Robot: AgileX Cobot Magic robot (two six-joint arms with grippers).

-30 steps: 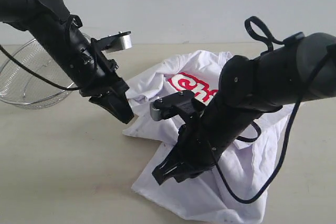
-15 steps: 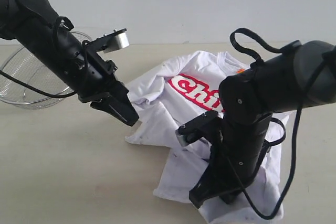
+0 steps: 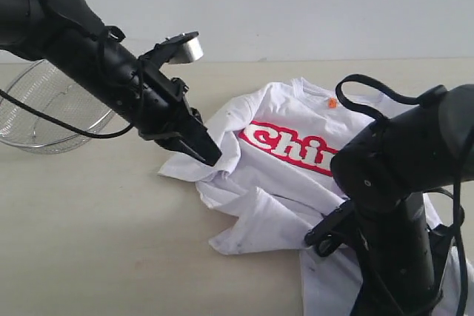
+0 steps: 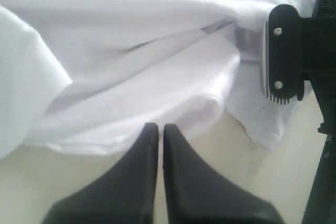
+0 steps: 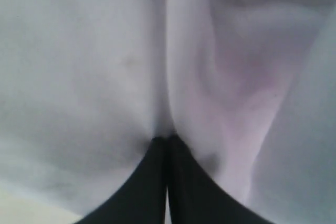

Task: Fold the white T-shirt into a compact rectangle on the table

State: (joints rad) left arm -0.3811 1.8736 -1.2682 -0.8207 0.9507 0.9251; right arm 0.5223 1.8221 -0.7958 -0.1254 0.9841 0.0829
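As the right end effector (image 5: 167, 141), closed like the empty left one, pinches the shirt (image 3: 289, 183), outward pulls should flatten it.

A crumpled white T-shirt (image 3: 274, 183) sprawls across the pale beige table (image 3: 96, 242), below the left gripper's (image 3: 212, 158) fingers (image 4: 148, 142), a wire-mesh basket (image 3: 44, 109) well apart from them.
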